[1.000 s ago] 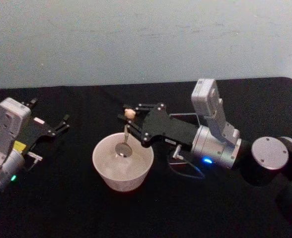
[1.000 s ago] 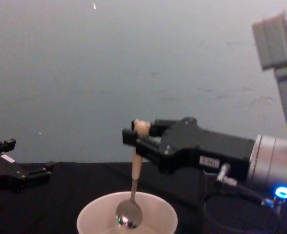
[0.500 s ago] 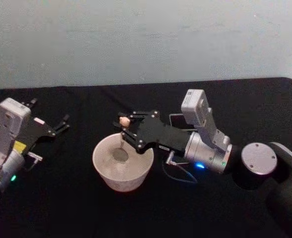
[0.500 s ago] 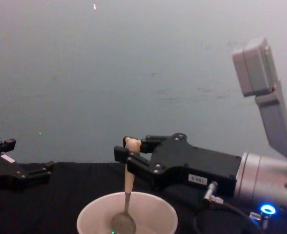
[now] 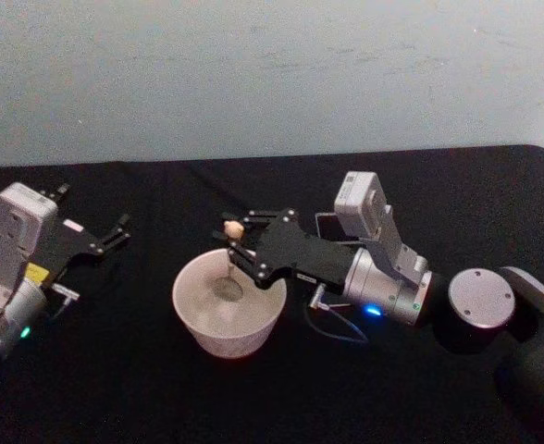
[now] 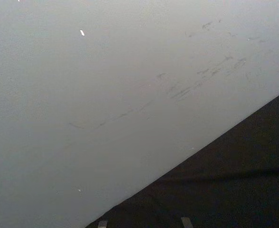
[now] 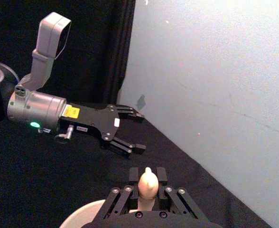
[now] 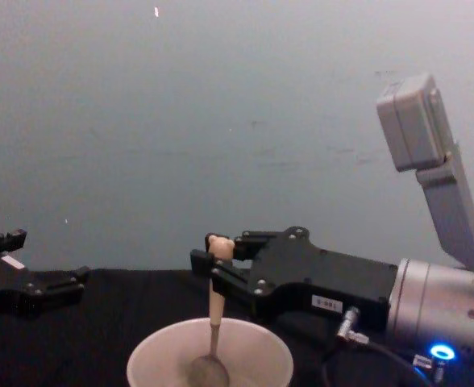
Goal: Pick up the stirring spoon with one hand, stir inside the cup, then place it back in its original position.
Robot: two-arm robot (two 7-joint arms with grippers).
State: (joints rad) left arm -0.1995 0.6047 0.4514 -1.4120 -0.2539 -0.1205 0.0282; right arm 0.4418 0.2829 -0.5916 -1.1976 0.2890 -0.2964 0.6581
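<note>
My right gripper point(image 5: 239, 239) is clamped on the beige handle of the stirring spoon point(image 8: 215, 300), holding it nearly upright with its bowl low inside the cup point(image 5: 201, 324), perhaps touching the bottom. My left gripper point(image 5: 115, 233) hovers well apart above the black table point(image 5: 115, 388), its 2 fingers spread.

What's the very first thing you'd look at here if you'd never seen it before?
Probably the right gripper, over the middle of the black table, shut on a little stirring spoon with a bear head on top. The spoon hangs nearly upright with its bowl down inside the wide cream-white cup. Off at the table's left side, the left gripper hovers open, holding nothing.
</note>
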